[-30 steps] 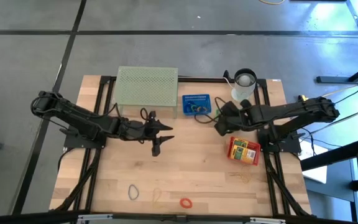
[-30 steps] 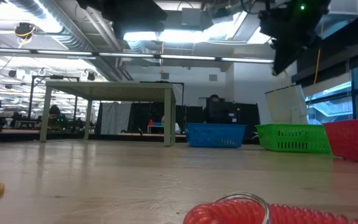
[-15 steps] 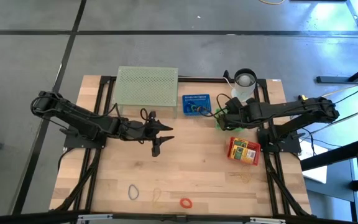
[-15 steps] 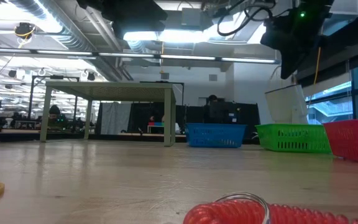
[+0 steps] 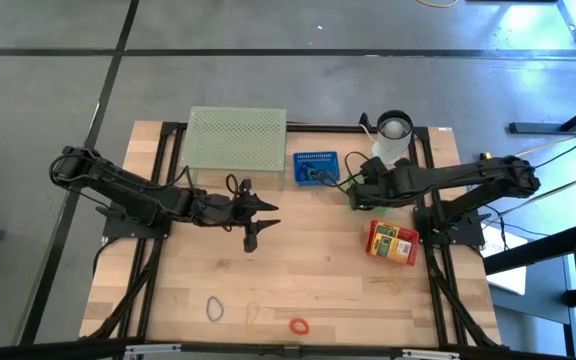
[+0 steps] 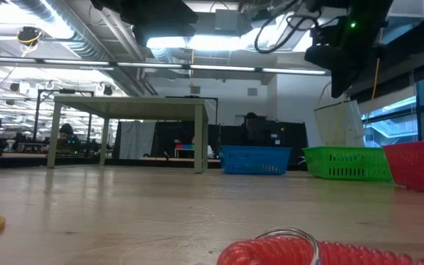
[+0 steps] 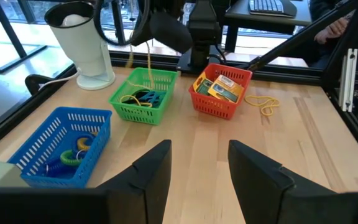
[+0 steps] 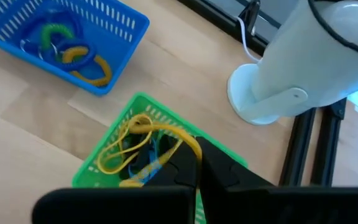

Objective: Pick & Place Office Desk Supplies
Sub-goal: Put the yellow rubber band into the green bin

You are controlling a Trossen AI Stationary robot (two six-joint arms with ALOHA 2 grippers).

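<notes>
Hand (image 8: 197, 163) seemingly pinching yellow band (image 8: 143, 134).

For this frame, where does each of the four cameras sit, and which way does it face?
High: overhead, straight down; both arms, table.
Low: table height, level into room; red coil close, an arm above.
Left wrist: past open left gripper toward baskets.
Right wrist: down past shut right gripper holding yellow band.
Wrist views share green basket.

Green basket (image 5: 353, 192) mostly hidden under right tool (image 5: 356, 192); red coil (image 6: 300, 252) cut off by low view's edge.
</notes>
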